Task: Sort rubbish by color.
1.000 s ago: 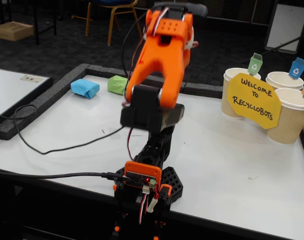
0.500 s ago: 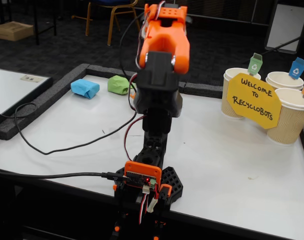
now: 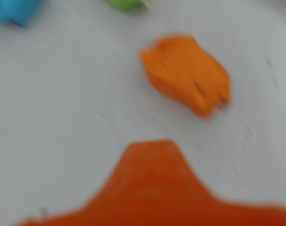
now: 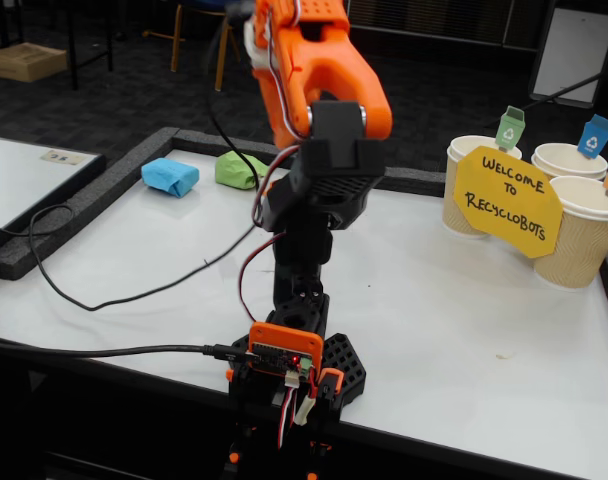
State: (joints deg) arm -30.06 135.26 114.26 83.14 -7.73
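On the white tabletop (image 4: 464, 330), the blue wad (image 4: 170, 176) and green wad (image 4: 235, 169) sit at the far left edge, well apart from the three paper cups (image 4: 584, 228) at the right. The orange wad (image 3: 186, 73) lies free below the pincer (image 3: 152, 155) in the blurred wrist view, apparently the next target; whether the pincer stands apart or together, I cannot tell. Compared with a second ago, the arm (image 4: 314, 90) has swung left.
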